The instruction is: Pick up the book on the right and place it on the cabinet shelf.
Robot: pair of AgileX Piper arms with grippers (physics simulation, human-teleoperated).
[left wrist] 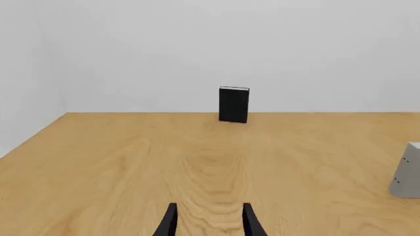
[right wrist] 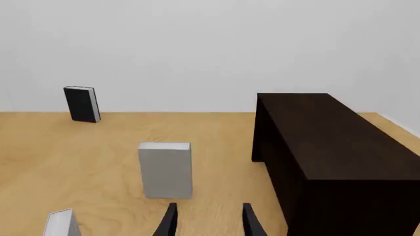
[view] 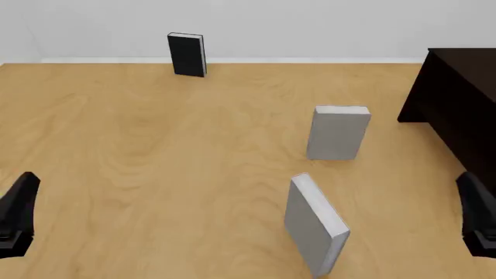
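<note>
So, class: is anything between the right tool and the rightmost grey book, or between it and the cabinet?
Nothing visible. Only bare table separates the right tool, the book and the cabinet; the other grey book stands aside.

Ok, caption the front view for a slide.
Three upright books, black and two grey, stand on wood beside a dark cabinet.

A bare simulated test space, not a lived-in room. Blank white walls (view: 310,23) meet a wide wood-grain table (view: 155,145) holding only upright books and a dark cabinet (right wrist: 328,147)
</note>
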